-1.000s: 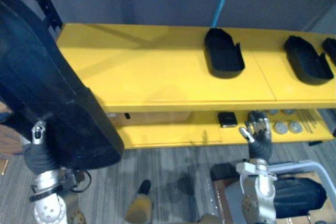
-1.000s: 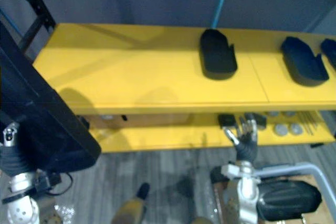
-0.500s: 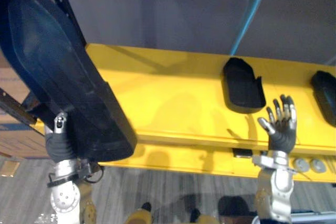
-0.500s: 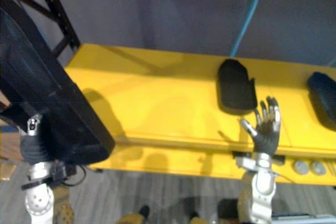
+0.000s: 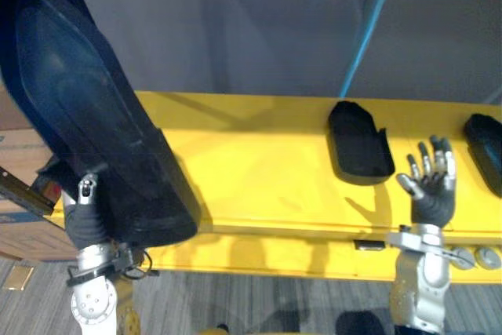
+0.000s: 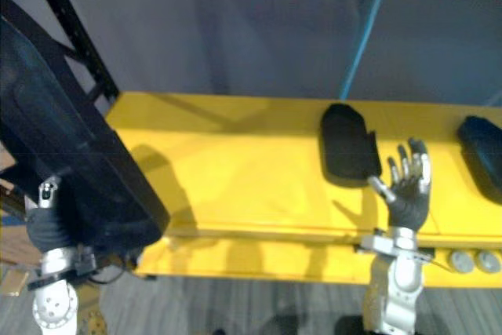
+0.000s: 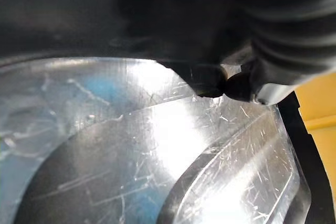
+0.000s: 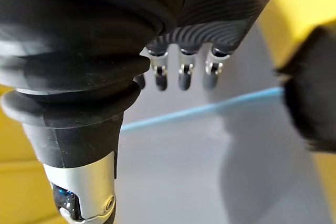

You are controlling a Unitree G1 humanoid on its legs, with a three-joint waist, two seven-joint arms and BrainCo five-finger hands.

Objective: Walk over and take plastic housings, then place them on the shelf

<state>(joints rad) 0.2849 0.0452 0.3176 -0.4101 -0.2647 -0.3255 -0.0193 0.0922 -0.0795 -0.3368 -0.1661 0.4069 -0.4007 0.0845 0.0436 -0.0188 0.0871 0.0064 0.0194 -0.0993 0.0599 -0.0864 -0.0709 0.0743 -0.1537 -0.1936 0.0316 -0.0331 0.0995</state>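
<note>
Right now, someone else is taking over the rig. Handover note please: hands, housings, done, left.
Left hand: raised at the left end of the yellow shelf, at the left side edge of the large black housing. The housing is in the air, tilted, not yet set down. How the hand grips it can't be made out.
Right hand: open, empty, raised before the shelf's front edge.
Done: a smaller black housing lies mid-shelf, and another black housing lies at the right edge.
Left: set the large housing down, probably on the bare stretch left of the mid-shelf one.
</note>
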